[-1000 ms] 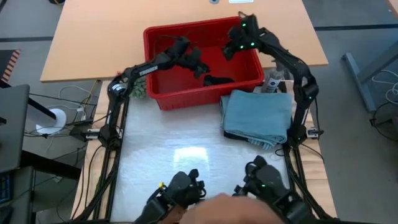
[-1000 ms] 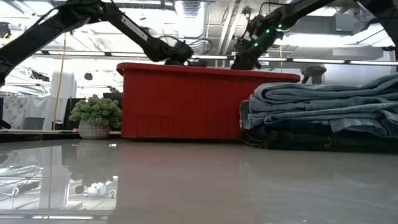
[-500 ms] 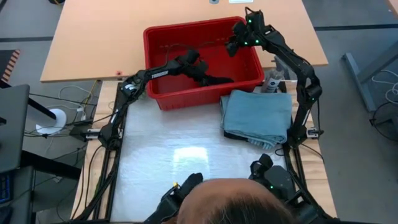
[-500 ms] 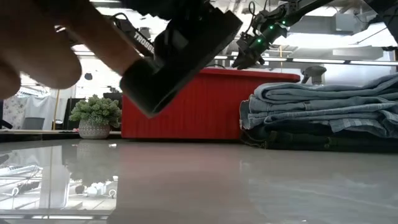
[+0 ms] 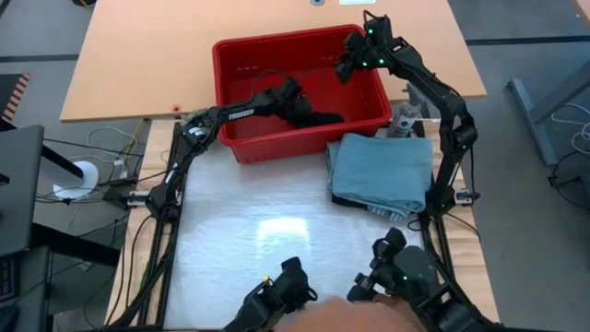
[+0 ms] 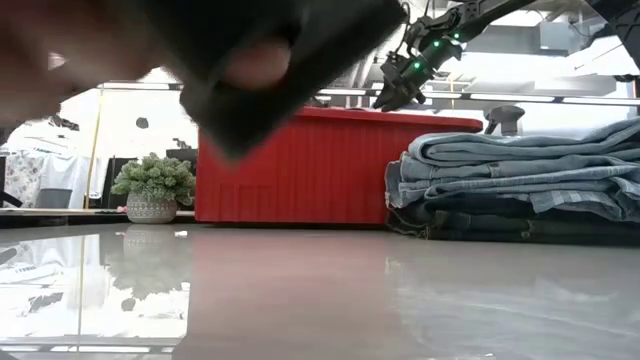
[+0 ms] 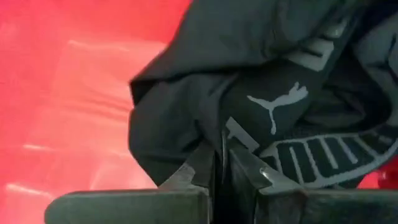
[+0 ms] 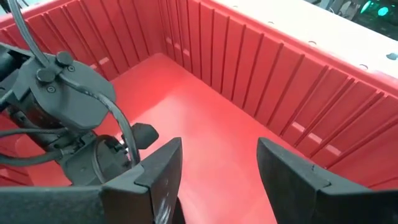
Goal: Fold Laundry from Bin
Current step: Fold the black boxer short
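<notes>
Progress check: left tool (image 7: 221, 163) is down inside the bin (image 5: 238, 148), fingers pressed together on a fold of the black garment (image 7: 261, 81), white logo lettering just ahead of the tips. From above, that garment (image 5: 309, 112) is the only cloth showing in the bin, lying on the floor right under the left tool (image 5: 293, 94).

Right tool (image 8: 219, 165) hovers over the bin's far corner, fingers spread, nothing between them, bare red floor below and the left arm's wrist off to one side of it. In the overhead it sits above the rim (image 5: 350, 66).

Done so far: stack of folded laundry (image 5: 383, 173) on the desk (image 5: 249, 231) beside the bin, denim on top, darker pieces under it in the low view (image 6: 520, 180).

Left, by my read: lift this black piece out, spread it on the desk, fold, stack. Looks like the last item, though a blurred dark object blocks part of the low view.
</notes>
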### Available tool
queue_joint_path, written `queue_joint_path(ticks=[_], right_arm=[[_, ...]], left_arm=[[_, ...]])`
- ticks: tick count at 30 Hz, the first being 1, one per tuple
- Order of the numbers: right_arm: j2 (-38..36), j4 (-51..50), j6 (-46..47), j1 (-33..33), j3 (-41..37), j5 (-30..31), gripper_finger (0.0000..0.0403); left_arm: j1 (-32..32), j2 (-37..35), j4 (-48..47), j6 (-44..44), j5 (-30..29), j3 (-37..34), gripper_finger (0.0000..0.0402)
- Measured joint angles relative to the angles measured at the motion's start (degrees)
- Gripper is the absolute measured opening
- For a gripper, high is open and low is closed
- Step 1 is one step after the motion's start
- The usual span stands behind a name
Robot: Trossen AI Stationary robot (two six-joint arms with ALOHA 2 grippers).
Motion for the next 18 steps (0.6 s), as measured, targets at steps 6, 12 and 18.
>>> queue_joint_path(ticks=[6,12,18], right_arm=[[-2.3,0.49,-1.39,0.0,0.0,0.02,0.023],[-5.67,0.47,-2.03,-0.34,0.0,0.14,0.023],[-8.99,0.53,-2.66,-1.16,0.0,0.15,0.023]], left_arm=[[1.65,-0.36,-7.28,-3.09,-1.9,12.72,0.0003],[3.18,-3.55,-8.38,-5.2,-6.19,21.08,0.0002],[4.14,-12.75,-9.6,-10.96,-5.95,20.11,0.0001]])
